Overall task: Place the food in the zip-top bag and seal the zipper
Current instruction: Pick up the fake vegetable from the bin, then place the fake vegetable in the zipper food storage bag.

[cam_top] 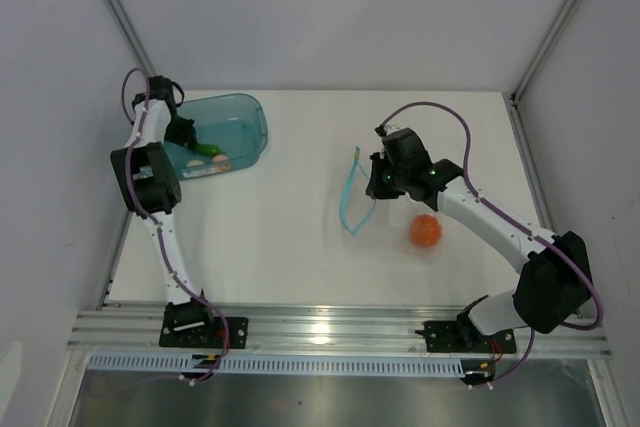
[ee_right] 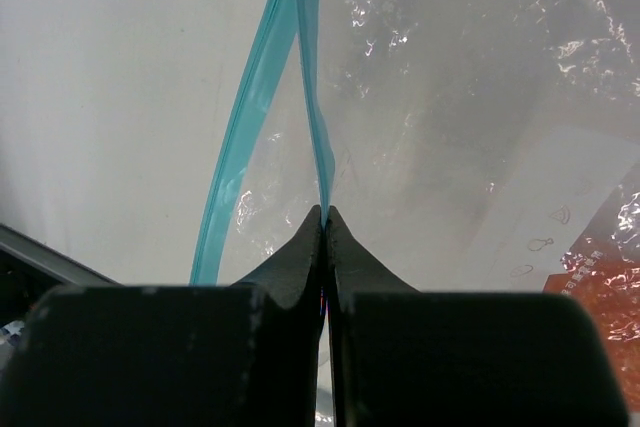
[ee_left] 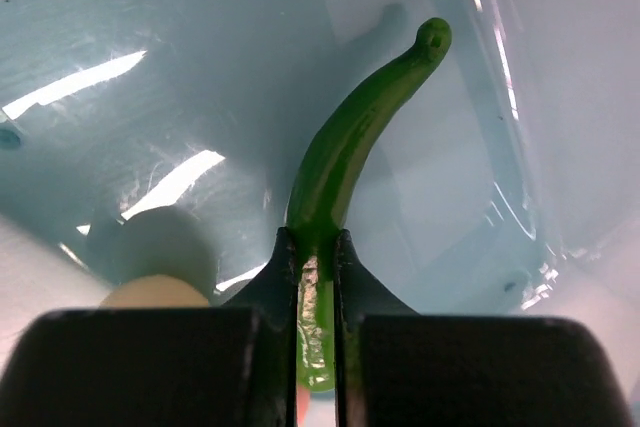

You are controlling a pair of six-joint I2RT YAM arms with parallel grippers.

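One slim, curved green vegetable (ee_left: 350,137), glossy with a knobbed tip, is in the teal tub (cam_top: 245,112), its near end pinched by the left claw (ee_left: 317,247). One cream egg-like lump (ee_left: 150,292) sits beside it. The right claw (ee_right: 323,217) pinches one lip of the light-blue zipper (ee_right: 250,97) on the single clear zip-top bag (ee_right: 450,97). One orange fruit (cam_top: 425,231) rests inside the bag.
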